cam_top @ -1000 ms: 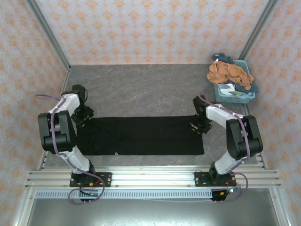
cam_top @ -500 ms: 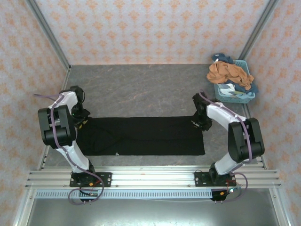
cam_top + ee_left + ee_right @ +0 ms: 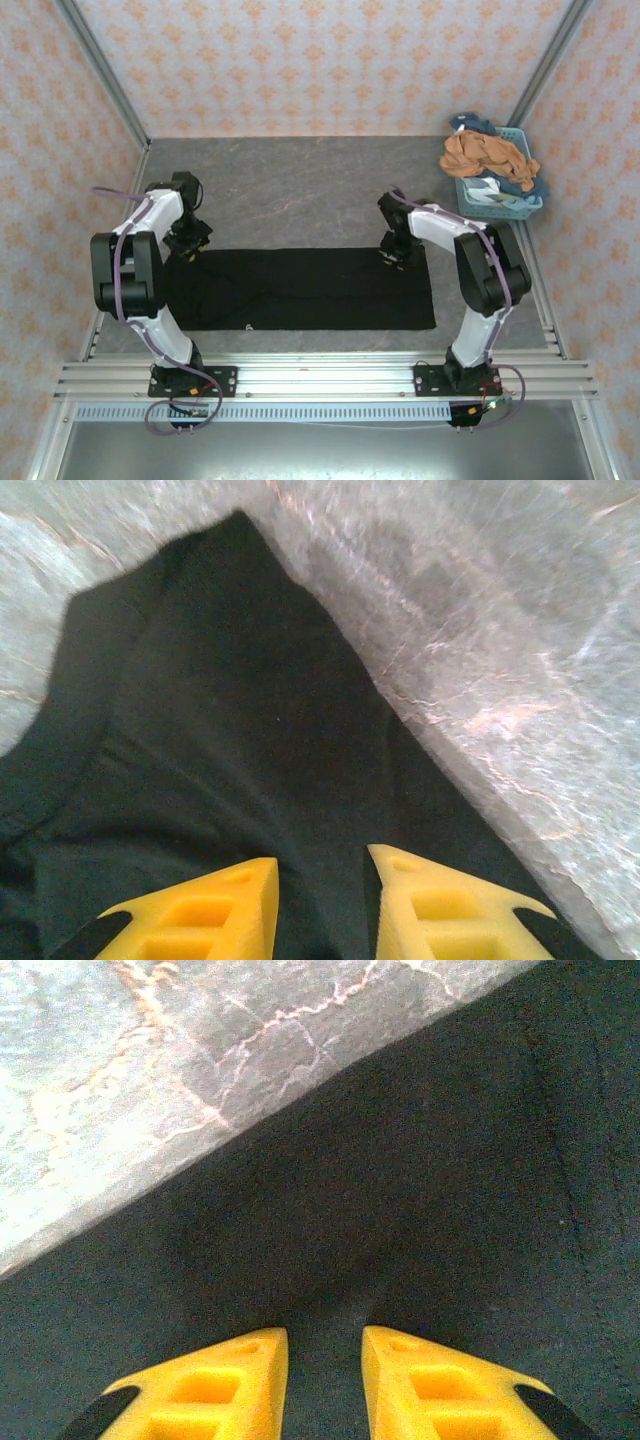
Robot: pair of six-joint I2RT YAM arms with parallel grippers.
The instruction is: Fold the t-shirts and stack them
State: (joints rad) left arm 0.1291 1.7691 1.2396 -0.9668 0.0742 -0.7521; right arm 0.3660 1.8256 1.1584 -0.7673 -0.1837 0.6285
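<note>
A black t-shirt (image 3: 300, 290) lies flat as a long folded strip across the near half of the table. My left gripper (image 3: 188, 245) sits at the strip's far left corner. In the left wrist view its yellow fingers (image 3: 322, 865) stand narrowly apart with a crease of the black cloth (image 3: 220, 730) between them. My right gripper (image 3: 395, 258) is on the far edge near the right end. Its fingers (image 3: 325, 1335) stand part open just over the black cloth (image 3: 400, 1210). A rust-orange t-shirt (image 3: 485, 155) and a blue one (image 3: 530, 185) are heaped in the basket.
The pale blue lattice basket (image 3: 500, 208) stands at the back right, against the wall frame. Grey marbled tabletop (image 3: 300, 185) stretches behind the shirt. Patterned walls close in the left, back and right sides. A metal rail (image 3: 320, 375) runs along the near edge.
The left gripper has stayed at the strip's far left corner, and the right one has moved a little inward to the left. The left jaws have narrowed. The shirt lies as before.
</note>
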